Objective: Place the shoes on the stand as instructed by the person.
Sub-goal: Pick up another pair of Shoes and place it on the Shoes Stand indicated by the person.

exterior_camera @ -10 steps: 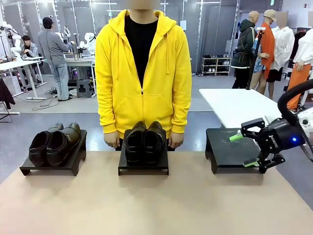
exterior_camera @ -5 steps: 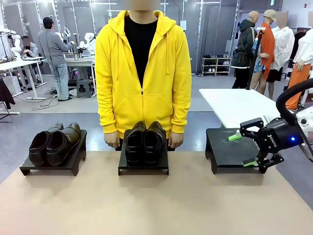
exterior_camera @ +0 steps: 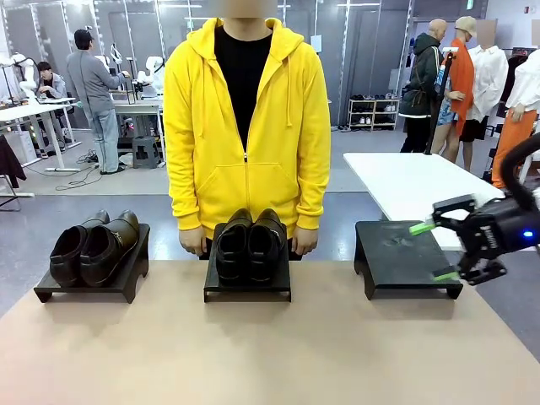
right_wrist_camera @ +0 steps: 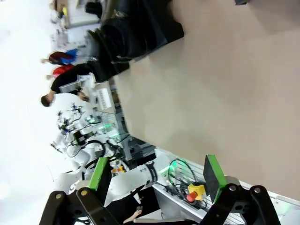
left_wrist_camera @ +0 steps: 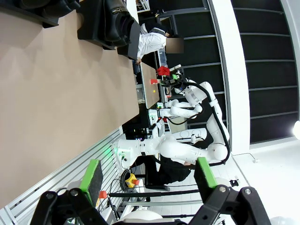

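Currently, the right gripper [exterior_camera: 440, 251] is hovering wide open, gripping nothing, beside the bare stand [exterior_camera: 403, 260]; black shoes [exterior_camera: 248, 244] are lying leftward, toes away from the robot.

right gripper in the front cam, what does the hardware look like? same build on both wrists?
The right gripper is black with bright green pads, a blue light glowing on its body and a black cable looping up behind it. In both wrist views the build matches: black linkage fingers with green pads on the left gripper too.
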Robot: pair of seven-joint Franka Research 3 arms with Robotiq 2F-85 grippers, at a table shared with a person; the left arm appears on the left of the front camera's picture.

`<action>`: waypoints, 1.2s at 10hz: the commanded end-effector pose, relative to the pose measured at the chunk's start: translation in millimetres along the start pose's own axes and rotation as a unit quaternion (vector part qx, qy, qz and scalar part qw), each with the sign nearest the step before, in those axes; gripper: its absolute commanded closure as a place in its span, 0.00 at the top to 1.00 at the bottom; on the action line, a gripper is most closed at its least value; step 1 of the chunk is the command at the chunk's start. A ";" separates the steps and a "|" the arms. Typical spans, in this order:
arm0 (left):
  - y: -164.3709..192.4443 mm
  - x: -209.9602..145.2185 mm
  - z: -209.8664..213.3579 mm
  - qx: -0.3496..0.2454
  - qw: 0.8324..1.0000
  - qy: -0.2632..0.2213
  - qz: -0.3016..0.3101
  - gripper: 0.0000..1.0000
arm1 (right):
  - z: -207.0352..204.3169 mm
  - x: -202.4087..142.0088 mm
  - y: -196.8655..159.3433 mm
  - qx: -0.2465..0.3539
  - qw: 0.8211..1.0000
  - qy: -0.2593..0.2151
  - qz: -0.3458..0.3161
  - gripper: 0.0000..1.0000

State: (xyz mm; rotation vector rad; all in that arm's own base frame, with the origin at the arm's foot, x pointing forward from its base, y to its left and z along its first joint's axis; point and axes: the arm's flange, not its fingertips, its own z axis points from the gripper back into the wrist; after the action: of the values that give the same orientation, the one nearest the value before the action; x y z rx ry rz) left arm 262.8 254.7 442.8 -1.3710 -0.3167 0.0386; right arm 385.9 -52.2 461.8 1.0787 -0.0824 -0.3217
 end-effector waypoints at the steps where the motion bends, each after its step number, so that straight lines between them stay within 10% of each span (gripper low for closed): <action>1: -1.8 -3.4 1.3 -0.002 1.000 0.007 -0.006 1.00 | 58.2 7.2 -35.2 0.063 0.998 0.001 0.008 1.00; 7: -1.8 -3.4 1.3 -0.002 1.000 0.007 -0.006 1.00 | 154.2 16.0 -166.0 0.177 0.984 -0.009 -0.030 1.00; 12: -1.8 -3.4 1.3 -0.002 1.000 0.007 -0.006 1.00 | 151.7 9.6 -173.6 0.175 0.983 -0.017 -0.046 1.00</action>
State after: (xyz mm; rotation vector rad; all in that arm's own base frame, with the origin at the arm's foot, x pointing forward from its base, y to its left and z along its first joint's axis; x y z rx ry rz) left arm 262.6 254.9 442.9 -1.3709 -0.3171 0.0390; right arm 329.0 -263.3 378.1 1.4388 -0.1154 -0.4222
